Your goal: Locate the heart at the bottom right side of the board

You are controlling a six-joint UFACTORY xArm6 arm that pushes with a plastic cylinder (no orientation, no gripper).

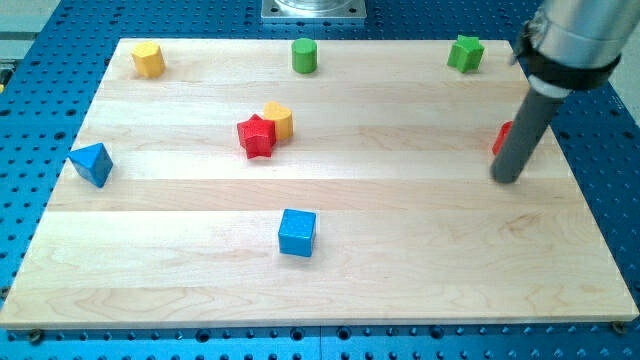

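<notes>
My tip (pixel 507 179) rests on the board at the view's right, just below and in front of a red block (pixel 503 137) that the rod mostly hides; its shape cannot be made out. A red star (pixel 256 136) touches a yellow heart-like block (pixel 279 120) left of centre. A blue cube (pixel 297 232) sits at the lower middle. A blue triangle (pixel 91 163) lies at the left edge. A yellow block (pixel 148 59), a green cylinder (pixel 304 55) and a green star (pixel 465 53) line the top edge.
The wooden board (pixel 400 270) lies on a blue perforated table (pixel 610 200). A grey metal mount (pixel 313 10) sits beyond the board's top edge.
</notes>
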